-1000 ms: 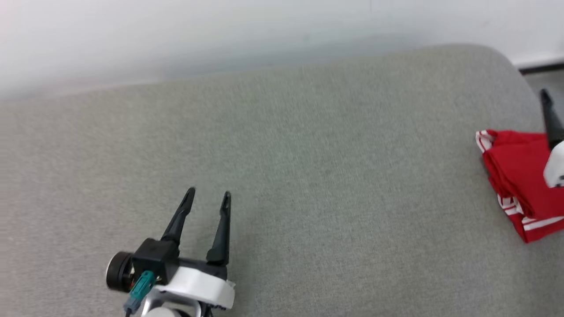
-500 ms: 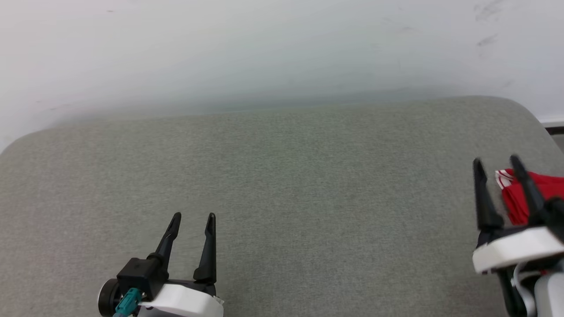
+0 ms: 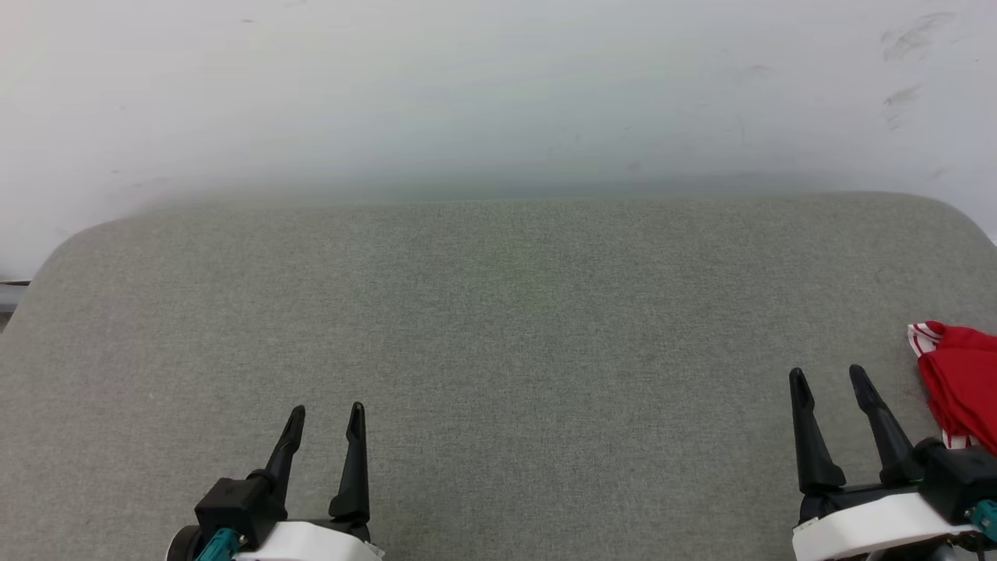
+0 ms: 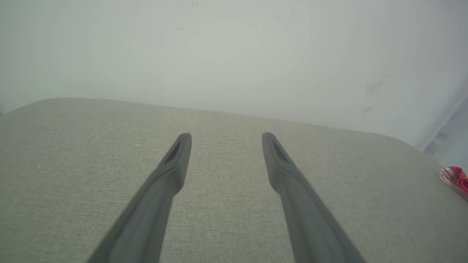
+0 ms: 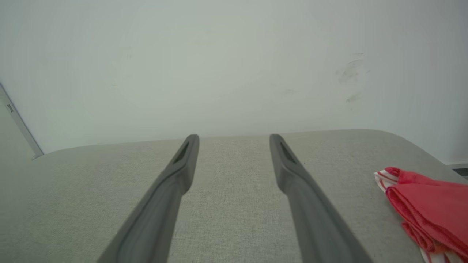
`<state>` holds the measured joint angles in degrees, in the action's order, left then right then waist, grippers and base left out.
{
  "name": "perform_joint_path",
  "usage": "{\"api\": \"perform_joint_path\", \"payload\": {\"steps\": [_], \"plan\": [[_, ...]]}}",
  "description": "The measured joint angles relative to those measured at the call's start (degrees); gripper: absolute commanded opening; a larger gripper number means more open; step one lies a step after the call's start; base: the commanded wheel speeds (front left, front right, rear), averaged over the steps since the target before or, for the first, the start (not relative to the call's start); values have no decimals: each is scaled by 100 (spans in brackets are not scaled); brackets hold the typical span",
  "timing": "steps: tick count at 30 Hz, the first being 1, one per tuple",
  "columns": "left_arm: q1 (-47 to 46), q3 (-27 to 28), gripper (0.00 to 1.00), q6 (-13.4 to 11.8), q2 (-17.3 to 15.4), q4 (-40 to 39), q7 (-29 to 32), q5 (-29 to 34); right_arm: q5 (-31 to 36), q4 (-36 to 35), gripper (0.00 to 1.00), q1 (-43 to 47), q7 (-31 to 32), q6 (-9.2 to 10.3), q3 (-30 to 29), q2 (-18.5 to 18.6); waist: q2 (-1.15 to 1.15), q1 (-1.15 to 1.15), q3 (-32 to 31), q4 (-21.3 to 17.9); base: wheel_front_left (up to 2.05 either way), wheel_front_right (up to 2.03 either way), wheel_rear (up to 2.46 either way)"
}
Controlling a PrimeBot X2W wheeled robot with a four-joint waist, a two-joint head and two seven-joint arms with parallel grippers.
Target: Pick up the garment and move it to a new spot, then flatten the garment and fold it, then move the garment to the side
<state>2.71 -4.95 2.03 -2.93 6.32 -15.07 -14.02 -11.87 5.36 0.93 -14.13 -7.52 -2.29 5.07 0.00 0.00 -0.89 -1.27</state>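
The garment point(image 3: 962, 382) lies folded, red with red-white striped trim, at the right edge of the grey padded surface point(image 3: 498, 327). It also appears in the right wrist view as a red bundle, the garment point(image 5: 427, 204), and as a sliver, the garment point(image 4: 455, 177), in the left wrist view. My right gripper point(image 3: 827, 378) stands open just left of it, apart from it, nothing between its fingers. My left gripper point(image 3: 325, 413) stands open at the lower left, empty. In the wrist views my left gripper point(image 4: 225, 137) and right gripper point(image 5: 234, 138) point toward the far wall.
A white wall point(image 3: 498, 93) with a few scuff marks rises right behind the padded surface's far edge. The surface's corners round off at the far left and far right. A strip of floor point(image 3: 8, 300) shows at the left edge.
The head camera has turned, so the whole picture shifted and both grippers now show low in it. The right gripper has drawn back off the garment to its left. Both stay open.
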Motion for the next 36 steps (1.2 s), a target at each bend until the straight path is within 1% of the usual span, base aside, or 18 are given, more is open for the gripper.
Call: {"api": "perform_joint_path", "payload": {"steps": [7,12,16,36], "plan": [[11,-27,100,-1,1,76,0,-80,-29,114,100,40,-73,1,62,-65,0,0,0,62,0,0,0],[3,-37,100,-29,1,120,0,98,-9,109,100,20,-80,1,105,-83,0,0,6,86,0,0,0],[-3,-27,100,-53,1,35,0,112,22,78,100,-2,-81,1,88,-85,0,1,5,99,0,0,0],[10,-110,100,-62,2,-107,0,166,32,41,100,-8,-91,1,113,-83,0,1,32,44,0,0,0]]}}
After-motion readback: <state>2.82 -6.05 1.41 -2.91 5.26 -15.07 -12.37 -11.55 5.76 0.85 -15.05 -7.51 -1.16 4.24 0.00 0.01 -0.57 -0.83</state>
